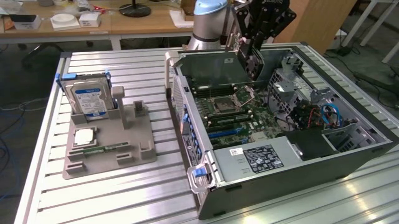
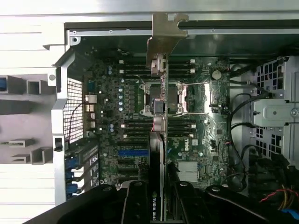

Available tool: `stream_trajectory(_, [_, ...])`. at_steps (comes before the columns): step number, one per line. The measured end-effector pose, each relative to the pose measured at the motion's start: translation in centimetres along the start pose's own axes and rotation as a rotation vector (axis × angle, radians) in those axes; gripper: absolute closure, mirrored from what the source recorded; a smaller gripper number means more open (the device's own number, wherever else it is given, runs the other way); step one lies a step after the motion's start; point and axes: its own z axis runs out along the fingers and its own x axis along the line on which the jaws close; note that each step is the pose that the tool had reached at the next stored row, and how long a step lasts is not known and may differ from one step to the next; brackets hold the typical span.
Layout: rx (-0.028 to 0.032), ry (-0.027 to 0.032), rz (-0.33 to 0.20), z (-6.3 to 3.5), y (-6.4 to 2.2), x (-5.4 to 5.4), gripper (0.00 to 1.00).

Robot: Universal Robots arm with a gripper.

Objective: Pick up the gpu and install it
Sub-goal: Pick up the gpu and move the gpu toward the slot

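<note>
The gpu [image 2: 158, 140], a thin dark card with a grey metal end bracket [image 2: 163, 37], hangs edge-on above the motherboard [image 2: 112, 107] of the open computer case [image 1: 187, 100]. My gripper [image 2: 159, 198] is shut on the card's end, one black finger [image 2: 135, 205] on each side. In the exterior view the gripper [image 1: 254, 44] hovers over the far part of the case with the gpu [image 1: 253, 63] hanging below it, clear of the board. Blue expansion slots [image 2: 133, 152] lie on the board beside the card's line.
A grey fixture [image 1: 134, 140] on the slatted metal table [image 1: 124, 196] at the exterior view's left holds a silver blue-labelled hard drive [image 1: 89, 98], a processor chip [image 1: 84, 136] and a green memory stick [image 1: 106, 149]. Cables [image 1: 327, 114] and a drive cage [image 1: 283, 86] crowd the case's right side.
</note>
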Motion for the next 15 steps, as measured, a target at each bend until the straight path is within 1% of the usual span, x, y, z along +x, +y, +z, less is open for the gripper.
stream_trajectory(5, [-0.0001, -0.0042, 0.0, 0.01, 0.02, -0.7, 0.74])
stream_trajectory(12, [-0.0004, -0.0137, 0.0, 0.05, 0.06, -2.0, 0.74])
stream_trajectory(13, [-0.0004, -0.0146, 0.0, 0.05, 0.06, -2.1, 0.74])
stream_trajectory(15, [-0.0004, -0.0146, 0.0, 0.05, 0.07, -2.1, 0.74])
